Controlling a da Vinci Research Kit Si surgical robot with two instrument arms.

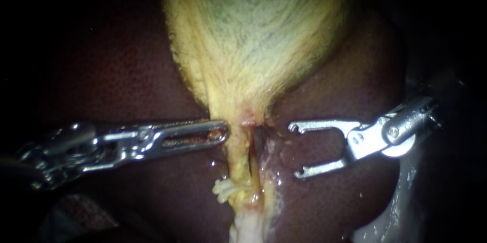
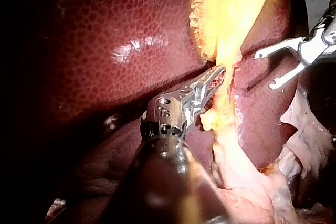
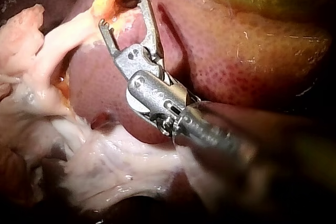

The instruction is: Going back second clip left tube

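Note:
The yellow-green gallbladder (image 1: 253, 35) narrows to a neck on the dark liver (image 1: 116, 70). Below the neck run two pale strands with a dark slit between them, the left tube (image 1: 237, 164) and a right one (image 1: 259, 167). I make out no clip on either. My left instrument (image 1: 223, 132) comes in level, its jaws together on the neck's left edge; the left wrist view shows the left instrument (image 2: 219, 73) biting that yellow tissue. My right instrument (image 1: 294, 150) stands a little to the right of the tubes, jaws wide open and empty, also seen as the right instrument (image 3: 122, 11) (image 2: 265, 70).
A whitish fatty knob (image 1: 223, 189) sticks out on the left tube's left side. Pale loose tissue (image 3: 105, 166) lies under and beside my right instrument's shaft. Liver (image 1: 350, 70) surrounds the gallbladder on both sides.

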